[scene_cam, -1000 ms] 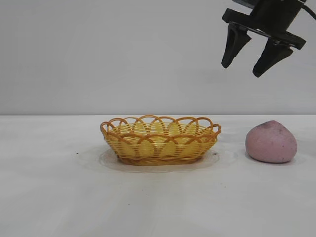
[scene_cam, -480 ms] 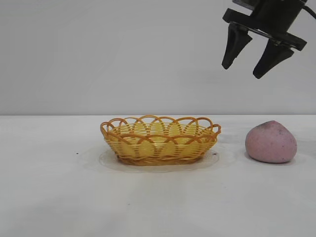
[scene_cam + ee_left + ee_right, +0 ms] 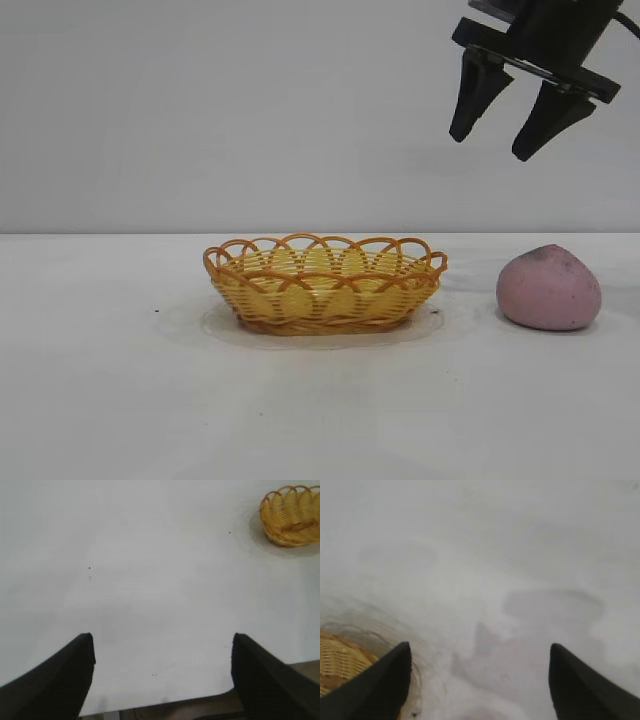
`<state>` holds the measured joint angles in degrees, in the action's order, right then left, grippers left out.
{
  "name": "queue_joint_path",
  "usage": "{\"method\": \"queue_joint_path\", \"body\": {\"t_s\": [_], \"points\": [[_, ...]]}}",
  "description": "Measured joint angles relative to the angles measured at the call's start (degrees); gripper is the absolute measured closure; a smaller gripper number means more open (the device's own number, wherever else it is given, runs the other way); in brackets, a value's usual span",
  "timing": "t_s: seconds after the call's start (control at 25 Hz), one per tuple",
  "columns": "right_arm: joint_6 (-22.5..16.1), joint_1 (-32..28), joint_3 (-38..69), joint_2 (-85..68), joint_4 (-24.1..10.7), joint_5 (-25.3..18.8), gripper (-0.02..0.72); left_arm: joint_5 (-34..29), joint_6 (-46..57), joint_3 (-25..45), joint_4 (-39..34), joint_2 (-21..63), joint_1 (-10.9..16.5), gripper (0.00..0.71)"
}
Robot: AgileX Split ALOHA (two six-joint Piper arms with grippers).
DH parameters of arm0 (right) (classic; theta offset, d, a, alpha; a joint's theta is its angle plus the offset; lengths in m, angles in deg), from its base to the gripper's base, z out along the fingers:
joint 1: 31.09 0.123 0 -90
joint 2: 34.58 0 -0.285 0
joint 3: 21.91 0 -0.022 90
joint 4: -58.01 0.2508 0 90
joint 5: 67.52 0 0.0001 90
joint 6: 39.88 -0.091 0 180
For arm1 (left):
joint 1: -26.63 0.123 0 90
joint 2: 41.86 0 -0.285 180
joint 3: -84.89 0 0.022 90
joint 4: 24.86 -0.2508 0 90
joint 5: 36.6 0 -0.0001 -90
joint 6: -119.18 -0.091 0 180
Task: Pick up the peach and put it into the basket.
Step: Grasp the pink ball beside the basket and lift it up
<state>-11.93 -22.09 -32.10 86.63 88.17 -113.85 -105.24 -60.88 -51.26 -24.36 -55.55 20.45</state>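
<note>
The dull pink peach [image 3: 549,288] lies on the white table, to the right of the yellow wicker basket [image 3: 325,285], with a gap between them. The basket holds nothing. High above, between basket and peach, my right gripper [image 3: 491,143] hangs open with nothing between its fingers. In the right wrist view its open fingers [image 3: 479,647] frame bare table, and the basket's edge [image 3: 340,665] shows beside one finger; the peach's edge just shows at the bottom, between the fingers. My left gripper [image 3: 162,640] is open over bare table, far from the basket [image 3: 292,515].
The white table [image 3: 120,400] stretches left of the basket and in front of both things. Its edge [image 3: 165,700] runs close under the left gripper in the left wrist view. A plain grey wall stands behind.
</note>
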Motion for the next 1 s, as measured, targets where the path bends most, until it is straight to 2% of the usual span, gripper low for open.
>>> {"method": "queue_joint_path", "body": {"t_s": [0.2, 0.44, 0.64, 1.0], "points": [[0.1, 0.0, 0.0, 0.0, -1.0, 1.1, 0.169, -1.1, 0.0, 2.9, 0.0, 6.7, 0.0, 0.183], [0.1, 0.0, 0.0, 0.1, -1.7, 2.2, 0.169, -1.1, -1.4, 3.1, -0.1, 7.1, 0.0, 0.183], [0.1, 0.0, 0.0, 0.1, -1.9, 2.1, 0.169, 3.1, -2.4, 5.0, -0.1, 7.0, 0.0, 0.183], [0.1, 0.0, 0.0, 0.1, -2.0, 2.1, 0.169, 4.2, -2.7, 5.1, -0.1, 7.0, 0.0, 0.183]]}}
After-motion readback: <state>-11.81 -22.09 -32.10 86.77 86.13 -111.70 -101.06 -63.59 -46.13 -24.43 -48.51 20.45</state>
